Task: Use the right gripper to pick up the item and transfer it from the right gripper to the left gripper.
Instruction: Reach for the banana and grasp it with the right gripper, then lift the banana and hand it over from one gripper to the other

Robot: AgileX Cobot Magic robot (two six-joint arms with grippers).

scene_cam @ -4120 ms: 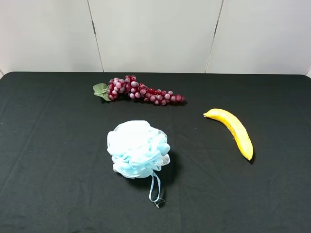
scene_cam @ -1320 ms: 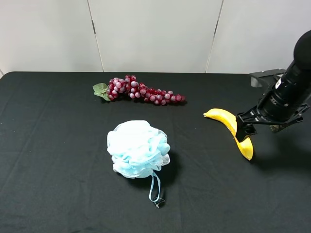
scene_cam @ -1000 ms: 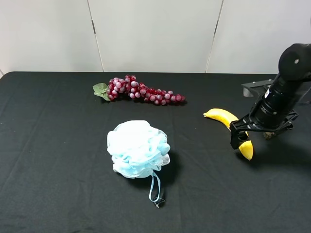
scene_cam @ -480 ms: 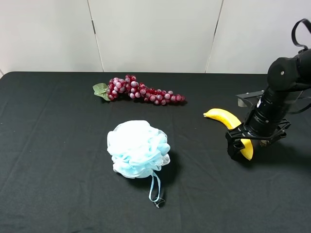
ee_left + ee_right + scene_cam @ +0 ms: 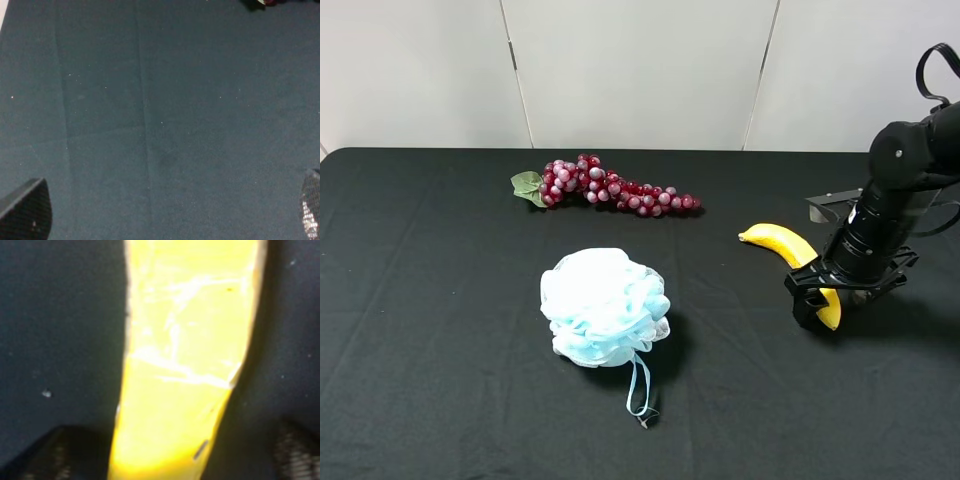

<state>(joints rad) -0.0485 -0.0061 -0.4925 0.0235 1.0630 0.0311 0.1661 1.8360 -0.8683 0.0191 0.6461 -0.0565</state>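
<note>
Your banana lies flat on the black counter, right side, yellow, smooth and curved. Its stem end points toward the middle back; its other end lies nearer the front.

Right gripper is down over the banana's front half with a jaw on each side. In the right wrist view the banana runs between the fingertips of that gripper, with dark counter showing on both sides of it, so the jaws aren't closed.

Left gripper shows only in its wrist view: jaws spread wide, nothing between them, bare counter below.
</note>
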